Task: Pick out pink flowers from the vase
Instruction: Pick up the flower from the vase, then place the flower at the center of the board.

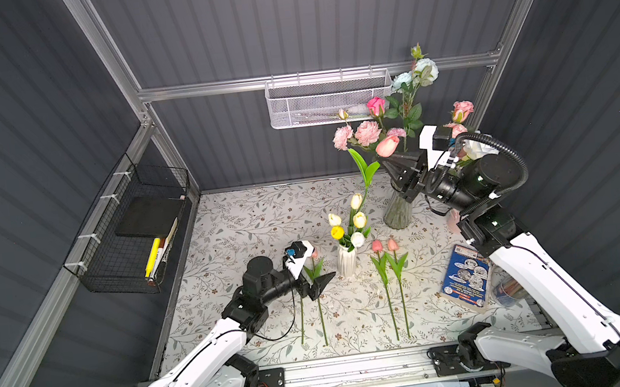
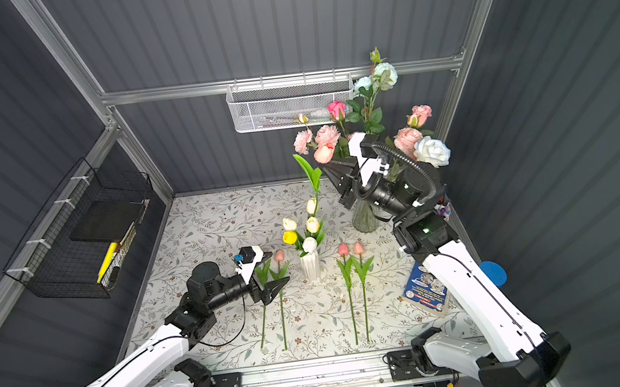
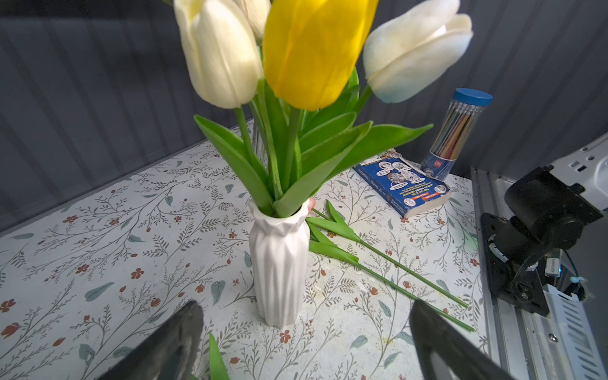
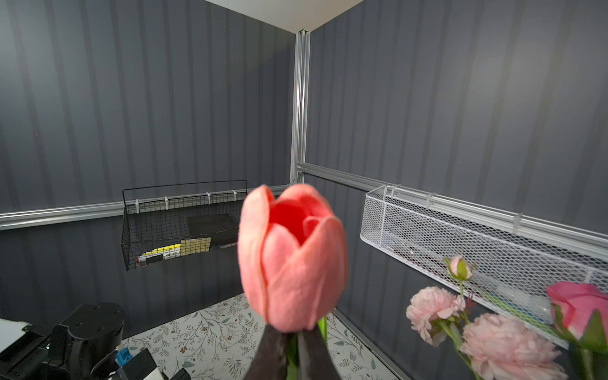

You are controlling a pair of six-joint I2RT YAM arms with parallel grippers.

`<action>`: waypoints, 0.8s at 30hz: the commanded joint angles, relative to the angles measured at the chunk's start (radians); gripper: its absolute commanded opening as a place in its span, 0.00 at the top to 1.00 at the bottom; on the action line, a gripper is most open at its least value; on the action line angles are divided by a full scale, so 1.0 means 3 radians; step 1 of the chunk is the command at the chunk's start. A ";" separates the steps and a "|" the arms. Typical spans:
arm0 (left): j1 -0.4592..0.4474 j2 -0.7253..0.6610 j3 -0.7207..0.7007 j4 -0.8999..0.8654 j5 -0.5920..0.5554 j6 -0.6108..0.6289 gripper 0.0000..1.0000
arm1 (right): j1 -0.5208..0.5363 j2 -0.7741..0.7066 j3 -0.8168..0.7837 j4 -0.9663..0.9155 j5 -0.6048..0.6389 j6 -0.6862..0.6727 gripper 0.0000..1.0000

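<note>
I am working over the white vase (image 1: 397, 213), where white and yellow tulips are standing. On both sides of that vase, picked tulips (image 1: 377, 246) are lying flat on the table (image 1: 244, 217). My left gripper (image 1: 321, 281) is hanging spread wide, to the left of the vase, holding nothing. My right gripper (image 4: 292, 332) is clamping one pink tulip (image 4: 291, 260) high above the vase, pinching the stem just under the bloom. I am judging it light, with a springy, slick stem and crushable petals, so the stem is the safest hold.
</note>
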State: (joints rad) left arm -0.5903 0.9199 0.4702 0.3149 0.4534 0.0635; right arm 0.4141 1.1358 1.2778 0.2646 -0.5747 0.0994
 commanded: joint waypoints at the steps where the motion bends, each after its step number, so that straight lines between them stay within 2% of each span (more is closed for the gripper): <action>1: -0.0016 -0.0148 0.0192 -0.0067 -0.0097 0.0055 0.01 | 0.0008 -0.0008 0.0066 0.0163 0.0039 -0.0019 0.90; 5: -0.0016 -0.0155 0.0739 -0.0330 -0.0327 0.0187 0.01 | 0.0011 -0.0008 0.0156 0.0161 0.0043 -0.0045 0.90; 9: -0.0016 0.0313 0.1766 -0.0852 -0.0276 0.0488 0.01 | 0.0010 0.0017 0.0302 0.0166 0.0030 -0.0039 0.90; 12: -0.0016 0.0643 0.2314 -0.0960 -0.0272 0.0458 0.01 | 0.0011 0.0061 0.0426 0.0199 0.0005 -0.0020 0.90; 20: -0.0016 0.1039 0.2802 -0.0725 -0.0200 0.0389 0.01 | 0.0044 0.0180 0.0745 0.0307 -0.0092 0.0146 0.90; 24: -0.0016 0.1155 0.2981 -0.0786 0.0281 0.0467 0.01 | 0.0123 0.0243 0.0835 0.0428 -0.0098 0.0222 0.90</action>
State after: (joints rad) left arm -0.5903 1.2621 1.3048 0.0948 0.4278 0.1764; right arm 0.4347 1.1984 1.4975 0.3408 -0.5816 0.1356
